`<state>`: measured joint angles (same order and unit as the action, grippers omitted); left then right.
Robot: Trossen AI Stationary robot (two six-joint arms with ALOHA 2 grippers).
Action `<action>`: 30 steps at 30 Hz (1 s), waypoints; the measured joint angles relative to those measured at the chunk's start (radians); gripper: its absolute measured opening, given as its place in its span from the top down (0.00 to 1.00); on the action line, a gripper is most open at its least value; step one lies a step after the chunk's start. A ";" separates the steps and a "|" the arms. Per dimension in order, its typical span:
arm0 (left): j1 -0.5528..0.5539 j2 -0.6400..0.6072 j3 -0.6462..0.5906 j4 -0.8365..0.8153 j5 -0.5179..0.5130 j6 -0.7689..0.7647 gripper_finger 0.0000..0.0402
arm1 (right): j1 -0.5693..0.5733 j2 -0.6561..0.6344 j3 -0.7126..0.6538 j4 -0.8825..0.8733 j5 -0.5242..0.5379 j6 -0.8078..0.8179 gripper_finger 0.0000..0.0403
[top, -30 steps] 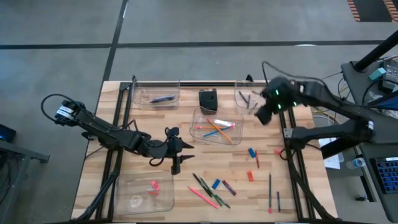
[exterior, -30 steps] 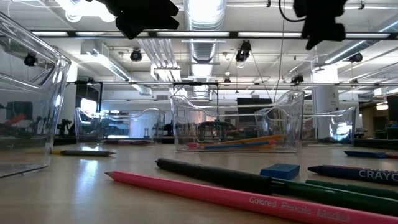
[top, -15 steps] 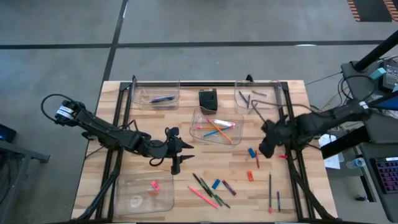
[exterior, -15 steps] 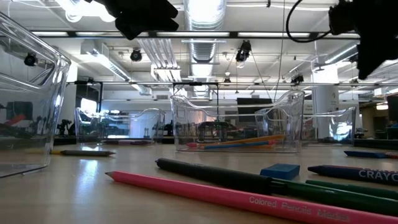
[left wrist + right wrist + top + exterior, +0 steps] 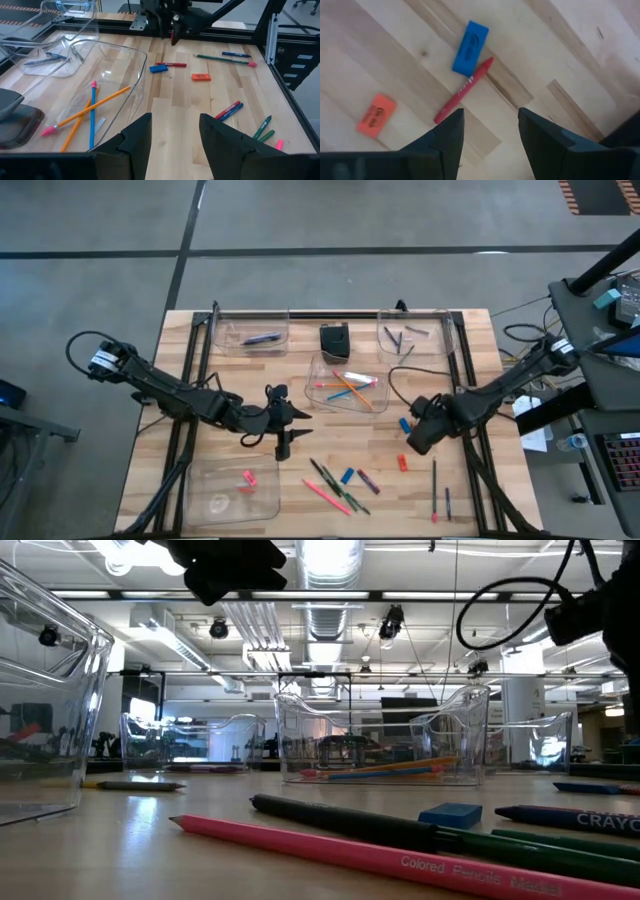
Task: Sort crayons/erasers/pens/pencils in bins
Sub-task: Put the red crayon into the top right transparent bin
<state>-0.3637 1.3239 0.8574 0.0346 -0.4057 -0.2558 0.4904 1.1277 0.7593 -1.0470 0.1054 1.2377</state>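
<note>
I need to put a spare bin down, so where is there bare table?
Bare wood lies between the pen bin and the eraser bin, near the table's left edge. The middle-right is crowded, around the blue eraser and loose pencils.

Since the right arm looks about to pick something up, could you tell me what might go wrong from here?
The red crayon touches the blue eraser, so the open right gripper above them could nudge or catch both. The orange eraser lies close by and might be knocked aside. The left gripper waits open beside the pencil bin.

Pale wood plank table (image 5: pixel 470 490), clear glossy plastic bins (image 5: pixel 232 492), matt black claw (image 5: pixel 172 137)
</note>
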 joint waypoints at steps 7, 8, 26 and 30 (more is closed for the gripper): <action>0.000 0.000 0.000 0.000 0.000 0.000 0.62 | 0.005 0.092 0.000 0.020 0.000 0.026 0.56; 0.000 0.000 0.000 0.000 0.000 0.000 0.62 | 0.005 0.103 0.000 0.023 -0.001 0.032 0.56; 0.000 0.000 -0.001 -0.001 0.001 0.000 0.62 | 0.049 0.316 -0.027 0.192 -0.060 0.074 0.56; 0.000 0.000 -0.001 -0.001 0.001 0.000 0.62 | 0.048 0.338 -0.060 0.246 -0.091 0.080 0.58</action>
<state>-0.3641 1.3239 0.8566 0.0341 -0.4049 -0.2558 0.5381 1.4662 0.6993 -0.8005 0.0143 1.3176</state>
